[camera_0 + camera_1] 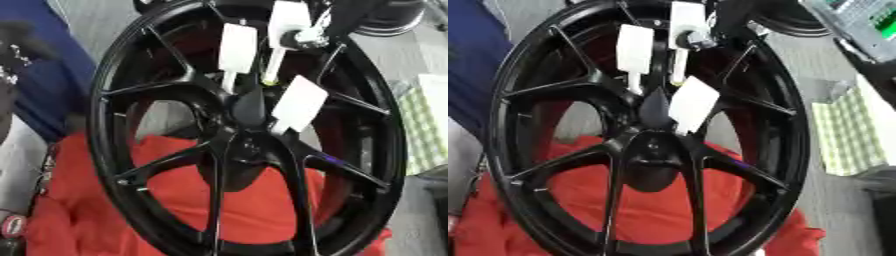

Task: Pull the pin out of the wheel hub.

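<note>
Glossy black spoked alloy wheel hub [249, 145] lying flat on red cloth [175, 200]; three white flat-headed pins [297, 104] around centre, spread 11 to 2 o'clock; right robot hand [308, 35] at 1 o'clock, finger state indiscernible, apparently gripping middle pin

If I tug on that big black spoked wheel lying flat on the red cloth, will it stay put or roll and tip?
The big black spoked wheel lies flat, so it is unlikely to roll or tip under a sideways tug. It looks rigid and probably heavy. The red cloth bunched under it might damp sliding somewhat. The white-fingered hand at the hub comes from above; no support shows.
</note>
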Available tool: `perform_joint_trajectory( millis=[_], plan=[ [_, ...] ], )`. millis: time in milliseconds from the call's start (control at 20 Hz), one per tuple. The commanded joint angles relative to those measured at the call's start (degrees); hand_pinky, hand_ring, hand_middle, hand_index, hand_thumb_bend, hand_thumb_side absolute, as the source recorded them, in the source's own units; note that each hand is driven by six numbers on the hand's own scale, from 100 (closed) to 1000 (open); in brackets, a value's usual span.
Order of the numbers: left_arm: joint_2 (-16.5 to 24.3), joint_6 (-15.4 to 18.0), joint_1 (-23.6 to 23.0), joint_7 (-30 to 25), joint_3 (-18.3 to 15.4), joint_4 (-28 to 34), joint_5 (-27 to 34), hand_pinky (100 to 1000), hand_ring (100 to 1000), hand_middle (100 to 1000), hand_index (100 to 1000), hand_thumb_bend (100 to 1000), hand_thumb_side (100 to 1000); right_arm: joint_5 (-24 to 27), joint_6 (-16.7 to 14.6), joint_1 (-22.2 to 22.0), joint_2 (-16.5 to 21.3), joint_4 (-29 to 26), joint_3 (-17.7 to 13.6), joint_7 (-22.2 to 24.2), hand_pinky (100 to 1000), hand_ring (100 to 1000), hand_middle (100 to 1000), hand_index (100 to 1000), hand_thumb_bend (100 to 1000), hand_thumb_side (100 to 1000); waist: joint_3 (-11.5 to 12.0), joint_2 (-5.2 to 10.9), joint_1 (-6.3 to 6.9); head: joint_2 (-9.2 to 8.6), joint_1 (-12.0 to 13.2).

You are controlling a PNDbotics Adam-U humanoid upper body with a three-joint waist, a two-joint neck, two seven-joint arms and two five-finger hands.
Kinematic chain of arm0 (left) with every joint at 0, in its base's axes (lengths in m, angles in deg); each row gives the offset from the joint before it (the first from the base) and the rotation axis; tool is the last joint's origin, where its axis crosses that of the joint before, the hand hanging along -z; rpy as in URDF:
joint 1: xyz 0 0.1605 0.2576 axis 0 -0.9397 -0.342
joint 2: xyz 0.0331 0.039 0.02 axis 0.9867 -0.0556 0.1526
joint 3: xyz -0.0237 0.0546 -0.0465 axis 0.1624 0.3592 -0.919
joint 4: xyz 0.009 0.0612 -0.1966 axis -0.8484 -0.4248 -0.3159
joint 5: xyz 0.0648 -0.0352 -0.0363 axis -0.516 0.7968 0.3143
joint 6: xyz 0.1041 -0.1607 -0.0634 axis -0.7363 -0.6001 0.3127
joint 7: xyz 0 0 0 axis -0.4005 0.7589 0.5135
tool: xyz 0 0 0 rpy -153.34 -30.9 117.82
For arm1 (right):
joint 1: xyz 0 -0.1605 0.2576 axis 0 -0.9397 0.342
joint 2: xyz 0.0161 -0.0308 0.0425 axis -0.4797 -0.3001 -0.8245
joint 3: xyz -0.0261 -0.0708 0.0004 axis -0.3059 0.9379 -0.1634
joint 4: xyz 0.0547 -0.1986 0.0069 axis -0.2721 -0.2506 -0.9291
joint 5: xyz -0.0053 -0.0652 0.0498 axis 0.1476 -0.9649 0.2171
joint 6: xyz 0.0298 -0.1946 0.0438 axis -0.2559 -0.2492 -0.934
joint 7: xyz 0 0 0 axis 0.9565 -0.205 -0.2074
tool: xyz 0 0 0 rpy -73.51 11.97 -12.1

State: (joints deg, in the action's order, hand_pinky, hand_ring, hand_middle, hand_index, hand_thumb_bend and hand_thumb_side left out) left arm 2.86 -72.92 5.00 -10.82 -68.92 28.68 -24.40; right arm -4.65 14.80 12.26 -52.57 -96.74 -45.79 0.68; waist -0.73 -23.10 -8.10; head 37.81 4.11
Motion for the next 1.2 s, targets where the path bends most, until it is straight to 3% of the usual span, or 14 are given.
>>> perform_joint_trajectory(
  millis=[50, 250, 400, 450, 600, 800, 1000, 1200],
  plan=[
    [0.6, 0.1, -0.1, 0.3, -0.5, 0.9, -0.2, 848, 611, 538, 733, 100, 656, -2.7, 0.8, 0.5, 5.0, -3.5, -4.6, 1.3, 674, 577, 153, 279, 332, 100, -0.7, 1.94, 0.81, 0.42, 0.7],
    [0.7, 0.5, -0.1, 0.7, -0.8, 0.9, -0.3, 847, 611, 539, 733, 100, 652, -6.5, 0.5, -6.4, 13.1, -9.0, -13.8, -0.7, 652, 576, 145, 278, 280, 100, -2.0, 1.99, 1.38, 0.40, 1.6],
    [0.6, 0.9, -0.1, 1.2, -1.2, 0.9, -0.5, 847, 611, 539, 733, 100, 649, -7.8, -0.4, -18.0, 19.5, -12.5, -24.0, -7.0, 573, 570, 140, 281, 205, 100, -2.8, 1.70, 2.07, 0.18, 2.3],
    [0.5, 1.0, -0.1, 1.4, -1.4, 0.9, -0.5, 847, 611, 539, 733, 100, 649, -7.5, -0.6, -22.4, 21.0, -13.0, -27.4, -9.9, 561, 570, 143, 285, 140, 100, -3.0, 1.61, 2.29, 0.09, 2.6],
    [0.3, 1.2, -0.5, 2.1, -2.0, 0.9, -0.9, 846, 611, 539, 733, 100, 649, -8.0, -0.1, -34.5, 22.9, -12.6, -35.8, -18.7, 543, 567, 150, 293, 100, 100, -4.0, 1.49, 2.95, 0.12, 3.5],
    [0.0, 1.3, -0.8, 2.5, -2.2, 0.9, -1.1, 846, 611, 539, 733, 100, 647, -8.7, 2.5, -46.0, 22.2, -9.8, -42.1, -27.1, 574, 581, 198, 341, 100, 100, -5.3, 1.55, 3.58, 0.36, 4.5],
    [0.0, 1.6, -0.7, 2.8, -2.4, 0.9, -1.2, 845, 612, 540, 734, 100, 644, -9.0, 4.8, -52.8, 19.7, -7.5, -45.9, -31.6, 600, 646, 315, 451, 100, 100, -6.1, 1.65, 4.05, 0.61, 5.2],
    [0.0, 1.8, -0.8, 3.2, -2.7, 0.9, -1.3, 845, 612, 541, 734, 100, 642, -7.5, 4.6, -56.0, 16.8, -6.3, -48.0, -34.0, 659, 850, 744, 823, 100, 100, -6.5, 1.81, 4.34, 0.62, 5.3]
  ],
)
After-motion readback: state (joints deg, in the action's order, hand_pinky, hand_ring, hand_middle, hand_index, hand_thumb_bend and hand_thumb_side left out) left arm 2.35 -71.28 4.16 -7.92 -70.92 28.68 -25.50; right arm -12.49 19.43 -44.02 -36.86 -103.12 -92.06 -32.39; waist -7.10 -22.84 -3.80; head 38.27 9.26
